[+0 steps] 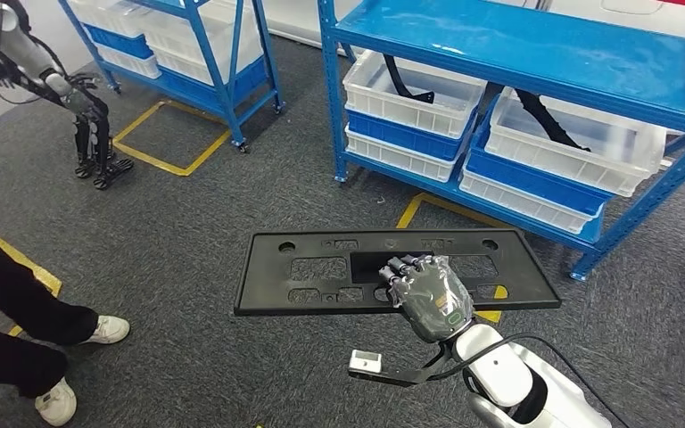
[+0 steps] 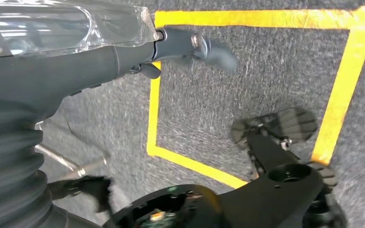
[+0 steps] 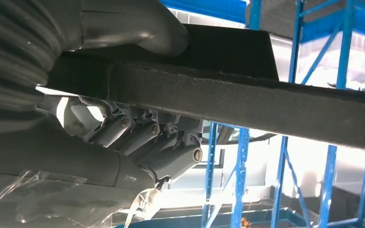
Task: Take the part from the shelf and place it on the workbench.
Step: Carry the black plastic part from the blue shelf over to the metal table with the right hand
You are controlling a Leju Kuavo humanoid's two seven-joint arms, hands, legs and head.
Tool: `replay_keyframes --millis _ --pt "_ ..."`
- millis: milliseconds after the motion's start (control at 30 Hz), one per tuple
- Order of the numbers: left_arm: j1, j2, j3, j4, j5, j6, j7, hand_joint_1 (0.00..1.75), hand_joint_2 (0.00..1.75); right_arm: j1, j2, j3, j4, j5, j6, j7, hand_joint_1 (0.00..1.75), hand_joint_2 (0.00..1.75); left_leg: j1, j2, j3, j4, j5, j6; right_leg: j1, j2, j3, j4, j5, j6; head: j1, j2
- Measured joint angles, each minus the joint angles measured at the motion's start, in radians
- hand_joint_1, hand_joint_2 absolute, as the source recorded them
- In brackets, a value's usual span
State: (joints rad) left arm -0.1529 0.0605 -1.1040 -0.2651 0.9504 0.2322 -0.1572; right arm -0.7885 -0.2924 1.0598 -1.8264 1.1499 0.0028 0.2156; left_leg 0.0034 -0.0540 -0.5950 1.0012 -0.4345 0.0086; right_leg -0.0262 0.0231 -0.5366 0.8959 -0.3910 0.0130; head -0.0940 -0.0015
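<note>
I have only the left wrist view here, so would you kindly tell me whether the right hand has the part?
Observer: Yes. In the head view the right hand holds the long black part by its near edge, above the carpet.
Operator: Thank you. How is the grip arranged?
Observer: In the right wrist view the thumb lies on one face of the part, and the fingers curl against the opposite face.
Operator: And what lies ahead of the robot?
Observer: A blue shelf carrying white bins stands beyond the part.
</note>
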Motion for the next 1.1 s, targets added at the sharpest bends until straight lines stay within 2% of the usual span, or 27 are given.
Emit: replay_keyframes --millis 33,67,100,133,167,200,267,300,333,400,433,467,533,567,600,633,667,733,767,800,833,867,900,933,1000,1067,1100 --pt "-0.002 0.0 0.0 0.0 0.0 0.0 0.0 0.0 1.75 0.0 0.0 0.0 -0.001 0.0 0.002 0.0 1.69 1.75 0.001 0.022 -0.042 0.084 -0.034 -0.005 0.002 -0.012 0.001 0.0 -0.002 -0.004 0.0 0.0" --pt "-0.003 0.0 0.0 0.0 0.0 0.0 0.0 0.0 1.75 0.0 -0.001 0.0 -0.001 0.001 0.004 0.0 1.69 1.75 0.002 0.033 -0.083 0.161 -0.061 -0.008 0.004 -0.025 0.002 0.0 -0.004 -0.006 0.0 0.0" --pt "-0.003 0.0 0.0 0.0 0.0 0.0 0.0 0.0 1.75 0.001 -0.001 0.0 -0.002 0.001 0.006 0.0 1.69 1.75 0.003 0.037 -0.109 0.207 -0.07 -0.009 0.006 -0.037 0.003 0.0 -0.006 -0.007 0.0 0.0" --pt "-0.001 0.0 0.0 0.0 0.0 0.0 0.0 0.0 1.75 0.001 -0.001 0.0 -0.002 0.001 0.008 0.0 1.69 1.75 0.003 0.038 -0.113 0.21 -0.06 -0.009 0.007 -0.048 0.005 0.0 -0.008 -0.007 0.0 0.0" --pt "0.0 0.0 0.0 0.0 0.0 0.0 0.0 0.0 1.75 0.001 -0.001 0.0 -0.002 0.001 0.01 0.0 1.69 1.75 0.002 0.041 -0.096 0.169 -0.032 -0.006 0.008 -0.059 0.009 0.0 -0.011 -0.007 0.0 0.0" --pt "0.0 0.0 0.0 0.0 0.0 0.0 0.0 0.0 1.75 0.001 -0.001 0.001 -0.002 0.001 0.01 0.0 1.69 1.75 0.0 0.051 -0.06 0.092 0.007 -0.001 0.009 -0.068 0.014 0.0 -0.014 -0.005 0.0 0.0" --pt "-0.002 0.0 0.0 0.0 -0.001 0.0 0.001 0.0 1.75 -0.001 -0.001 0.001 -0.003 0.001 0.011 0.0 1.69 1.75 -0.013 0.093 0.019 -0.064 0.069 0.014 0.013 -0.087 0.023 0.0 -0.022 0.0 -0.001 0.0" --pt "-0.003 0.0 0.0 0.0 -0.002 0.0 0.001 0.0 1.75 -0.002 -0.001 0.0 -0.003 0.001 0.012 0.0 1.69 1.75 -0.019 0.109 0.041 -0.109 0.083 0.021 0.015 -0.095 0.025 0.0 -0.025 0.004 -0.001 0.0" --pt "-0.004 0.0 0.0 0.0 -0.003 0.0 0.001 0.0 1.75 -0.003 -0.001 0.0 -0.004 0.001 0.014 0.0 1.69 1.75 -0.023 0.115 0.049 -0.127 0.085 0.025 0.017 -0.104 0.026 0.0 -0.027 0.008 -0.001 0.0" --pt "-0.003 0.0 0.0 0.0 -0.004 0.0 0.004 0.0 1.75 -0.003 -0.001 0.0 -0.004 0.001 0.016 0.0 1.69 1.75 -0.023 0.094 0.049 -0.13 0.088 0.033 0.018 -0.121 0.03 -0.001 -0.034 0.016 -0.001 0.0" --pt "-0.001 0.0 0.0 0.0 -0.005 0.0 0.006 0.0 1.75 -0.003 -0.001 0.0 -0.005 0.001 0.017 0.0 1.69 1.75 -0.021 0.082 0.051 -0.132 0.089 0.037 0.017 -0.115 0.029 0.006 -0.043 0.021 -0.001 0.0" --pt "0.0 0.0 0.0 0.0 -0.007 0.0 0.007 0.0 1.75 -0.003 -0.002 0.0 -0.005 0.001 0.018 0.0 1.69 1.75 -0.017 0.072 0.054 -0.135 0.091 0.042 0.015 -0.098 0.02 0.034 -0.063 0.026 0.0 0.0" --pt "-0.001 0.0 0.0 0.0 -0.009 0.0 0.008 0.0 1.75 -0.003 -0.003 0.0 -0.007 0.001 0.02 0.001 1.69 1.75 -0.013 0.053 0.056 -0.137 0.092 0.049 0.013 -0.05 -0.038 0.16 -0.13 0.032 0.0 0.0" --pt "-0.003 0.001 0.0 0.0 -0.01 0.0 0.008 0.0 1.75 -0.001 -0.003 0.0 -0.007 0.001 0.021 0.002 1.69 1.75 -0.012 0.042 0.056 -0.137 0.091 0.052 0.013 -0.036 -0.078 0.242 -0.163 0.034 0.0 0.0" --pt "-0.003 0.001 0.0 0.0 -0.011 0.0 0.008 0.0 1.75 0.002 -0.004 0.0 -0.007 0.0 0.023 0.003 1.69 1.75 -0.012 0.029 0.057 -0.137 0.091 0.052 0.013 -0.031 -0.112 0.305 -0.181 0.035 0.0 0.0" --pt "-0.002 0.001 0.0 0.0 -0.012 0.0 0.008 0.0 1.75 0.005 -0.005 0.0 -0.007 0.0 0.024 0.003 1.69 1.75 -0.011 0.016 0.057 -0.137 0.091 0.053 0.012 -0.03 -0.131 0.333 -0.179 0.036 0.0 0.0" --pt "-0.001 0.001 0.0 0.0 -0.013 0.0 0.008 0.0 1.75 0.007 -0.005 0.0 -0.007 0.0 0.025 0.003 1.69 1.75 -0.01 0.004 0.059 -0.136 0.091 0.052 0.012 -0.028 -0.129 0.316 -0.155 0.035 0.0 0.0" --pt "-0.001 0.001 0.0 0.0 -0.014 0.0 0.008 0.0 1.75 0.006 -0.006 0.001 -0.007 0.0 0.026 0.003 1.69 1.75 -0.006 -0.021 0.064 -0.136 0.089 0.049 0.01 -0.007 -0.074 0.18 -0.069 0.033 0.0 0.0" --pt "-0.003 0.001 0.0 0.0 -0.014 -0.001 0.008 0.0 1.75 0.006 -0.006 0.001 -0.007 0.0 0.027 0.003 1.69 1.75 -0.006 -0.033 0.064 -0.135 0.087 0.046 0.009 0.017 -0.041 0.103 -0.032 0.031 0.0 0.0" --pt "-0.005 0.001 0.0 0.0 -0.015 0.0 0.008 0.0 1.75 0.005 -0.006 0.001 -0.007 0.0 0.027 0.003 1.69 1.75 -0.006 -0.043 0.062 -0.133 0.086 0.042 0.006 0.037 -0.017 0.046 -0.01 0.03 0.0 0.0" --pt "-0.007 0.001 0.0 0.0 -0.016 0.0 0.008 0.0 1.75 0.005 -0.006 0.001 -0.007 0.0 0.028 0.003 1.69 1.75 -0.006 -0.053 0.059 -0.132 0.087 0.038 0.005 0.052 -0.004 0.015 -0.002 0.028 0.0 0.0" --pt "-0.008 0.001 0.0 0.0 -0.016 0.0 0.008 0.0 1.75 0.005 -0.007 0.001 -0.007 0.0 0.029 0.003 1.69 1.75 -0.005 -0.064 0.054 -0.132 0.088 0.033 0.005 0.052 -0.001 0.005 -0.004 0.024 0.0 0.0" --pt "-0.007 0.001 0.0 0.0 -0.016 0.0 0.008 0.0 1.75 0.005 -0.007 0.001 -0.007 0.0 0.03 0.003 1.69 1.75 -0.004 -0.075 0.051 -0.133 0.09 0.027 0.005 0.041 0.0 0.003 -0.005 0.02 0.0 0.0" --pt "-0.005 0.002 0.0 0.0 -0.016 0.0 0.008 0.0 1.75 0.003 -0.006 0.001 -0.007 0.0 0.03 0.003 1.69 1.75 -0.003 -0.074 0.047 -0.13 0.087 0.022 0.004 0.029 0.001 0.001 -0.004 0.016 0.0 0.0" --pt "-0.003 0.002 0.0 0.0 -0.017 0.0 0.008 0.0 1.75 -0.001 -0.006 0.001 -0.007 0.0 0.03 0.003 1.69 1.75 -0.005 -0.034 0.018 -0.072 0.053 0.011 0.002 0.006 0.007 -0.003 -0.004 0.004 -0.002 0.0" --pt "-0.007 0.002 0.0 0.0 -0.017 0.0 0.008 0.0 1.75 -0.003 -0.006 0.001 -0.008 0.0 0.031 0.004 1.69 1.75 -0.003 0.019 -0.055 0.078 -0.014 0.003 0.003 -0.018 0.01 -0.005 -0.006 -0.004 -0.003 0.0" --pt "-0.009 0.002 0.0 0.0 -0.017 0.0 0.008 0.0 1.75 -0.003 -0.006 0.001 -0.008 0.0 0.031 0.004 1.69 1.75 -0.001 0.03 -0.096 0.157 -0.041 0.0 0.004 -0.03 0.01 -0.005 -0.007 -0.005 -0.003 0.0"
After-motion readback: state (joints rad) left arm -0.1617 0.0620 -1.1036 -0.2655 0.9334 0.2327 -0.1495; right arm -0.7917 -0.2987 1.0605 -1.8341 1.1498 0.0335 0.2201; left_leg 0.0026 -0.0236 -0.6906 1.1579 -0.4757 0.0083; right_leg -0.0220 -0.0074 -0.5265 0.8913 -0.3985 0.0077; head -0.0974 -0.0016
